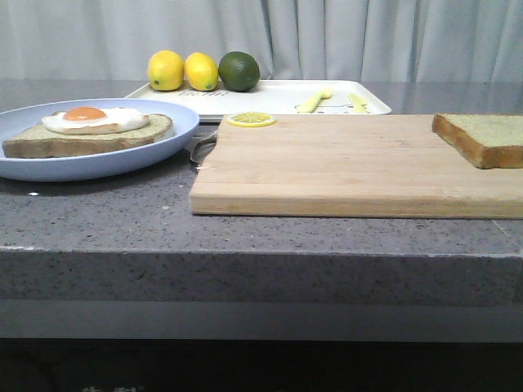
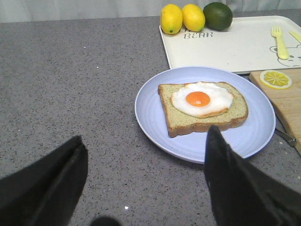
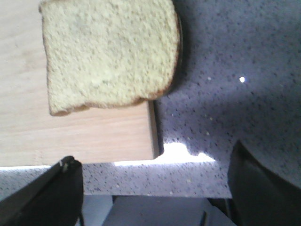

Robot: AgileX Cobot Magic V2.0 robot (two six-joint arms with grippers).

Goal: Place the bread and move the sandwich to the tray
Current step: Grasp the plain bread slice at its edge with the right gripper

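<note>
The bread (image 1: pixel 482 137) lies on the cutting board (image 1: pixel 343 167), apparently overhanging its right end; the right gripper (image 3: pixel 155 188) hovers near it, jaws spread, empty. The left gripper (image 2: pixel 146 188), also spread and empty, hangs by the sandwich (image 2: pixel 203 106) on its plate (image 2: pixel 155 127), in front of the tray (image 1: pixel 278 96) on the bench (image 1: pixel 98 212).

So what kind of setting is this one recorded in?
Probably a staged kitchen worktop: a speckled grey stone counter with a wooden cutting board, an egg-topped sandwich on a blue plate, and a plain curtain behind instead of kitchen fittings.
</note>
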